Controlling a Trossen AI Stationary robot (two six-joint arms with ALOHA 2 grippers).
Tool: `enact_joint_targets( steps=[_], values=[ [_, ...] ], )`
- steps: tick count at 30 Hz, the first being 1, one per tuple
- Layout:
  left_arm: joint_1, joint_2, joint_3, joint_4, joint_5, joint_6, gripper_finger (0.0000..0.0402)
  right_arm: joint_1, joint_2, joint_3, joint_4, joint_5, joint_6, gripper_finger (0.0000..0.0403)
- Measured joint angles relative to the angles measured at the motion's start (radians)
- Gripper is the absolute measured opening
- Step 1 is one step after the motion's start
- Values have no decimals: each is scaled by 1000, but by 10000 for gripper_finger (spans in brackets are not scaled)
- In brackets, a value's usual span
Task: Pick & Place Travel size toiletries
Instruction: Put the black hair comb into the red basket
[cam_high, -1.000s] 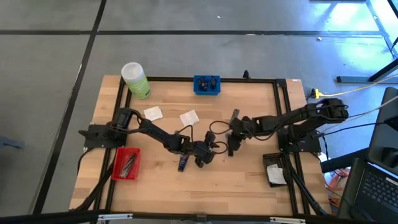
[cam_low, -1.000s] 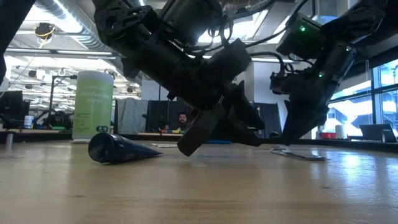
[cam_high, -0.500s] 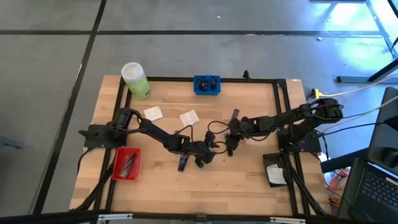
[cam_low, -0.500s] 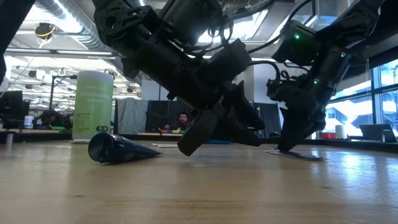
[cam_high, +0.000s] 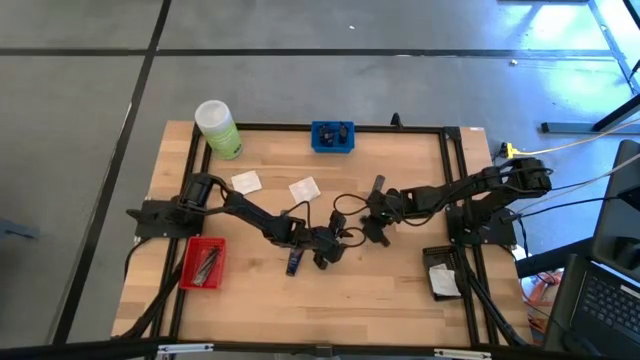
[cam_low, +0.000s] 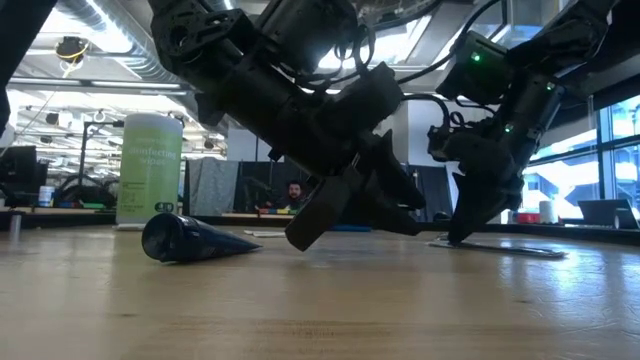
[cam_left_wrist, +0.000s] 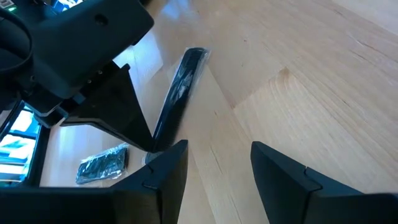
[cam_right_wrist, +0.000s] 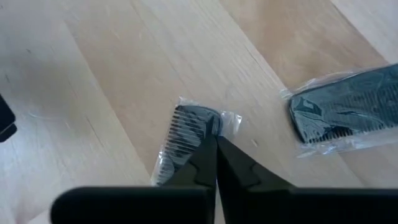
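Table (cam_high: 400, 290) centre holds both arms: the left gripper (cam_left_wrist: 217, 149) hangs empty, fingers apart, near the right one. The right gripper (cam_right_wrist: 216, 140) is pinched together on one end of the clear packet (cam_right_wrist: 186, 127), which lies flat on the wood. That thin hold calls for a slow, level lift.
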Motion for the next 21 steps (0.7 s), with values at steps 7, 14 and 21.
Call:
enact_joint_targets(
  steps=[7,14,21],
  values=[
    [0,0,0,0,0,0,173,0,-17,-6,10,-30,-7,3],
    [0,0,0,0,0,0,173,0,-54,-10,-7,-61,-13,1],
    [1,-1,0,0,-3,-26,173,0,-54,-10,22,-93,-26,1]
  ],
)
